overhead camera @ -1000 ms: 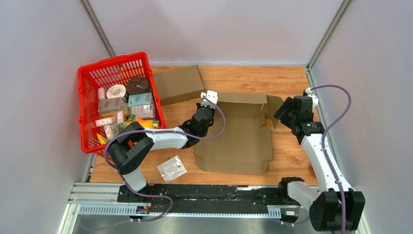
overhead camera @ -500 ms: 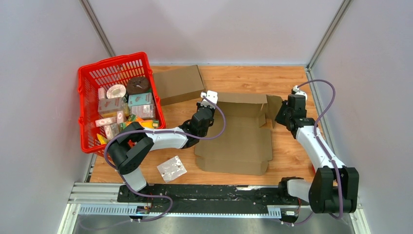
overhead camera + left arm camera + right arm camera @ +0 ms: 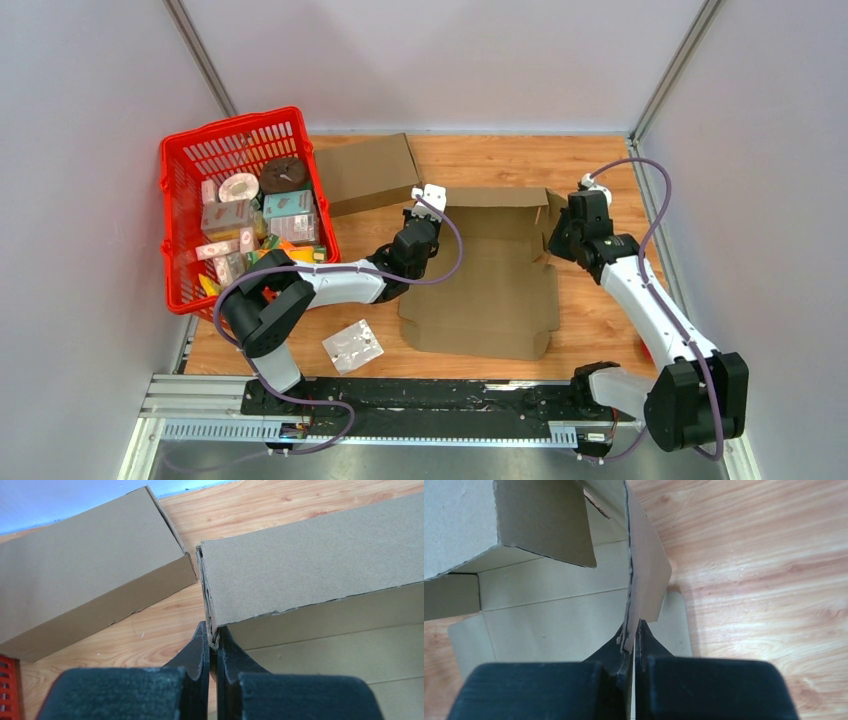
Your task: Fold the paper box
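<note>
Paper box (image 3: pixel 485 285) lies half-formed mid-desk (image 3: pixel 480 160), left gripper (image 3: pixel 213 642) pinching its rear-left corner, right gripper (image 3: pixel 630 639) pinching the right end flap (image 3: pixel 649 570); I judge I should swing that flap inward along its crease without tearing.

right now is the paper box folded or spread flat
Partly folded: the paper box has its back wall raised, front panel flat on the table.

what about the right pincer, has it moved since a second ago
Yes. The right pincer moved left, away from the right wall, and closed on the right flap of the box.
</note>
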Controlling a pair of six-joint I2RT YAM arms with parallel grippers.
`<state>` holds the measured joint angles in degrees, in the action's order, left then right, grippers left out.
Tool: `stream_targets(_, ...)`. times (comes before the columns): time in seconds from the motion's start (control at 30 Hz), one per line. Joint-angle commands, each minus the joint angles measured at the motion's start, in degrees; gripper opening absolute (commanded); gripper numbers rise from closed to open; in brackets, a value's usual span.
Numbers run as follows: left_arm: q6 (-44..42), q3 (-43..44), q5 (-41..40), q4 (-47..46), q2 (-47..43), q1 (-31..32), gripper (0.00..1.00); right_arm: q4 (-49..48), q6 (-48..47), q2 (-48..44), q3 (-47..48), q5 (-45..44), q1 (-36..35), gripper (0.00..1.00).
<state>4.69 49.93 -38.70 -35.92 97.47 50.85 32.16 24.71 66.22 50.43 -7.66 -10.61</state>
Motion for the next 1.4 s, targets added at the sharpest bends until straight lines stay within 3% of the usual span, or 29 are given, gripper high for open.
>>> stream_targets(0.0, -0.56, 0.43, 1.61, 3.49, -0.7, 0.13, 0.0, 0.71, 8.67, -1.62, 0.81, 0.8, -0.64, 0.0)
stream_targets(0.17, -0.47, 0.52, 1.78, 3.49, -0.62, 0.13, 0.0, -7.44, 20.43, -3.2, -7.43, 2.65, -3.09, 0.0)
stream_targets(0.3, -0.56, 0.6, 1.7, 3.67, -0.62, 0.13, 0.0, -13.96, 22.14, -3.73, -12.37, 1.34, -6.17, 0.01)
stream_targets(0.4, -0.56, 0.52, 1.7, 3.67, -0.62, 0.13, 0.0, -10.65, 17.33, -3.29, -9.94, 0.72, -6.44, 0.13)
stream_targets(0.43, -0.56, 0.52, 1.61, 3.75, -0.62, 0.13, 0.0, -8.28, 15.48, -3.98, -8.61, 0.37, -6.44, 0.25)
stream_targets(0.53, -0.47, 0.52, 1.61, 3.75, -0.7, 0.13, 0.0, -0.2, 9.31, -7.84, -4.74, -0.68, -6.35, 0.49)
stream_targets(0.63, -0.38, 0.69, 1.7, 3.67, -0.53, 0.21, 0.0, 7.37, 8.51, -12.06, -3.59, -2.27, -4.61, 0.57)
stream_targets(0.77, -0.38, 0.52, 1.52, 3.75, -0.7, 0.21, 0.0, 9.24, 11.41, -20.67, -7.62, -6.47, -0.21, 0.6)
stream_targets(0.83, -0.47, 0.43, 1.52, 3.75, -0.7, 0.13, 0.0, 9.23, 12.29, -21.65, -8.68, -12.1, 4.69, 0.54)
stream_targets(0.97, -0.38, 0.43, 1.7, 3.75, -0.79, 0.13, 0.0, -0.83, 4.34, -18.24, -9.75, -17.56, 9.55, 0.51)
stream_targets(1.0, -0.38, 0.52, 1.78, 3.75, -0.79, 0.13, 0.0, -3.22, 1.68, -13.88, -9.22, -18.09, 9.64, 0.5)
stream_targets(1.07, -0.29, 0.6, 1.96, 3.67, -0.53, 0.13, 0.0, -7.79, -5.76, -9.11, -7.12, -14.95, 9.91, 0.51)
stream_targets(1.2, -0.56, 0.6, 2.14, 3.67, -0.53, 0.13, 0.0, -12.98, -14.4, 1.1, -1.92, 6.71, 9.91, 0.52)
stream_targets(1.37, -0.65, 0.52, 1.96, 3.49, -0.62, 0.13, 0.0, -17.04, -21.53, 3.66, -2.27, 16.09, 9.64, 0.54)
